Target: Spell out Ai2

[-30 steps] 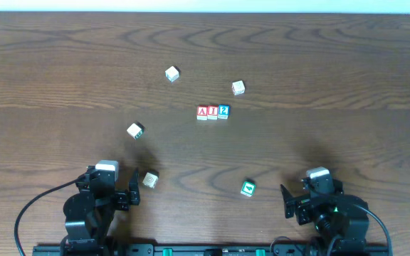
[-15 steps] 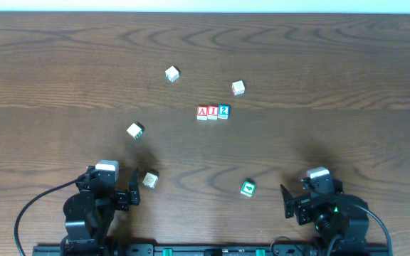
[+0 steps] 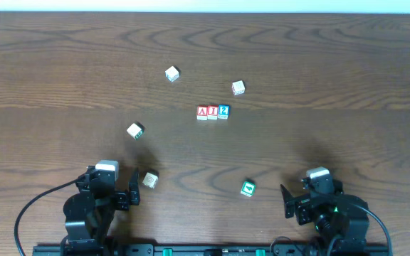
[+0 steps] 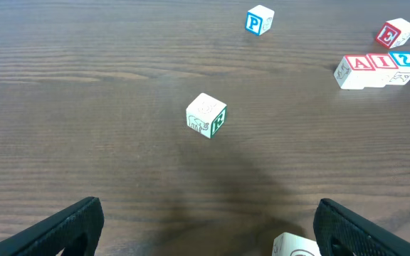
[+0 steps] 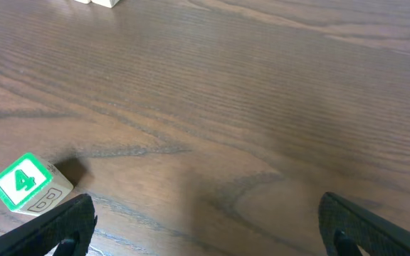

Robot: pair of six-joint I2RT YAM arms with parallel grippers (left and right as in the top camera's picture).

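— Dark wood-grain table (image 3: 347,64) fills every view. Where does the word sit?
— Around the middle of the table, well ahead of both arms. The A block (image 3: 202,112), the I block (image 3: 212,112) and the 2 block (image 3: 223,111) touch side to side in one row
— Which way does that row run?
— Its long axis goes left to right across the overhead view, with the 2 end tipped very slightly toward the far edge. The top faces read A, I, 2 from the robot's left
— And the grippers?
— The left gripper (image 4: 208,217) is spread wide with nothing between its fingers. The right gripper (image 5: 205,213) is the same, wide apart and holding nothing. Both sit back near the front edge
— Any loose blocks?
— A P block (image 4: 260,20) and an E block (image 4: 396,33) lie beyond the row, and a K block (image 4: 206,115) lies to its left. A pale block (image 3: 150,179) sits just beside the left gripper, and a green 4 block (image 5: 25,183) is near the right one
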